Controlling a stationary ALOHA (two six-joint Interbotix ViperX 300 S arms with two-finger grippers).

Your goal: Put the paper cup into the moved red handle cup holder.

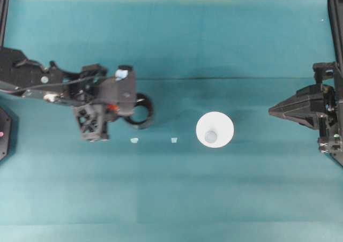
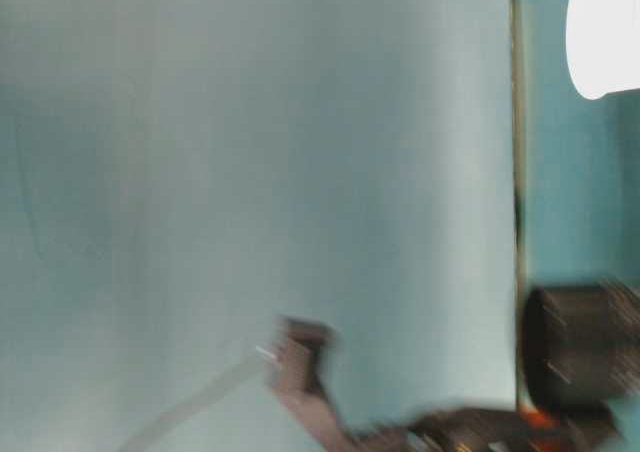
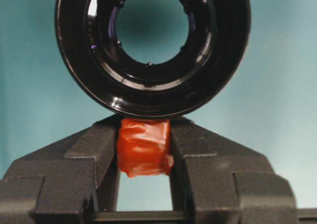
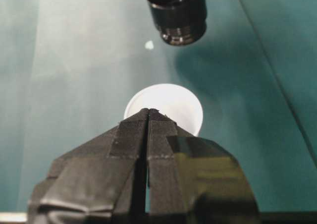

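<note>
Arms reach in from opposite tabletop edges: the left gripper is extended low over the surface, clamped on the red-orange tab of the red handle cup holder, while the right gripper sits near the right edge, its jaws pressed together on nothing. The table-level view is badly blurred (holder only a dark smear). The paper cup stands upright mid-table, between the two grippers, apart from both.

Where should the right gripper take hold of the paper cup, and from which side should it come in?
Probably the upper wall just under the rim, approached from the cup's right side. The paper cup stands upright, mouth up, with bare table around it. The right gripper sits shut, already pointing at it, so it must open first. Grip lightly; a paper wall likely dents.
</note>
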